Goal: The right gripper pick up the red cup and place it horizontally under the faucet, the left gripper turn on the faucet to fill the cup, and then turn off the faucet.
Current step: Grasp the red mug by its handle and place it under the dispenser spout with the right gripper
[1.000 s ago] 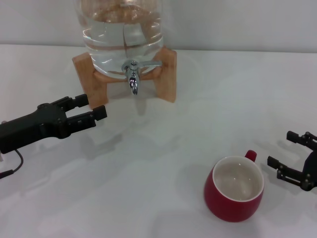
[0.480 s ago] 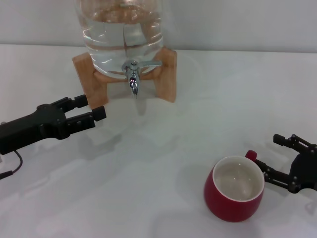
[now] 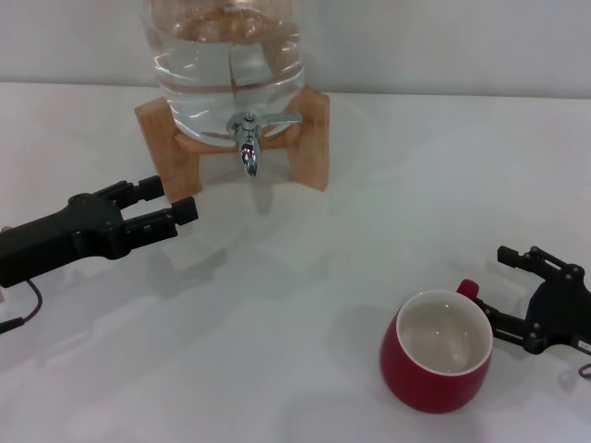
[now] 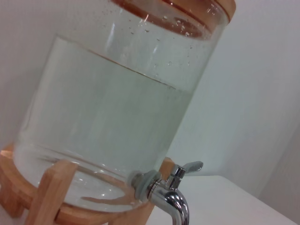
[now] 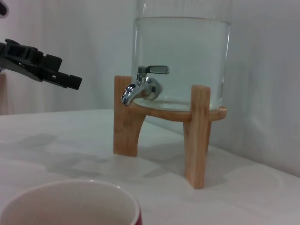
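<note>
**Right gripper beside the red cup, fingers spread, nothing held yet**

In the head view, the red cup [image 3: 437,360] stands upright on the white bench [image 3: 305,305] at the lower right of the frame, its off-white inside empty and its small loop handle pointing up and right. The right gripper [image 3: 515,297] sits just beside that handle at the right edge, fingers spread wide and holding nothing.

The cup looks glossy and rigid, probably ceramic: fairly heavy for its size, slippery on its rounded wall, and breakable if dropped. A hold across the rim and wall near the handle seems safest.

At the left, the left gripper [image 3: 173,210] hovers with fingers wide open, empty. The faucet [image 3: 249,138] on the water jar [image 3: 226,55] is at upper centre, well apart from the cup.
</note>
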`<state>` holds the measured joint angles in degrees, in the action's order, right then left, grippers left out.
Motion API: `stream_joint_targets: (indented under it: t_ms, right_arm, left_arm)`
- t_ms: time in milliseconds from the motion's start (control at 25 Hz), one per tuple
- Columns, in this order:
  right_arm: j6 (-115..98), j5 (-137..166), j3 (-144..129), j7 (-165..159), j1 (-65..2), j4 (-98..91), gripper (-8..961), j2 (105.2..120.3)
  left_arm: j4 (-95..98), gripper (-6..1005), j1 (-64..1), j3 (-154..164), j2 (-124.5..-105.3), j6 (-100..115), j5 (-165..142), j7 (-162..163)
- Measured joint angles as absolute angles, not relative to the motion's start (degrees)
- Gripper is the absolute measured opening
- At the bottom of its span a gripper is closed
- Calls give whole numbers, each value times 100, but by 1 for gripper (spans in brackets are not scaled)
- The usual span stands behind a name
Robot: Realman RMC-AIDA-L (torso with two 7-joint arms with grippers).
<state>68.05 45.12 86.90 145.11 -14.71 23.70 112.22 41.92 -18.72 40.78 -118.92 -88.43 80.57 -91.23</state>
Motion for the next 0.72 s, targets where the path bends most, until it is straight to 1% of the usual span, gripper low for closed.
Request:
stream_joint_targets:
  t_ms: [720]
  right_arm:
    - [6761, 4535, 8739, 14511, -1564, 2373, 711, 11276]
  left_arm:
    - [4201, 887, -1881, 4078, -11892, -8827, 8060, -9123]
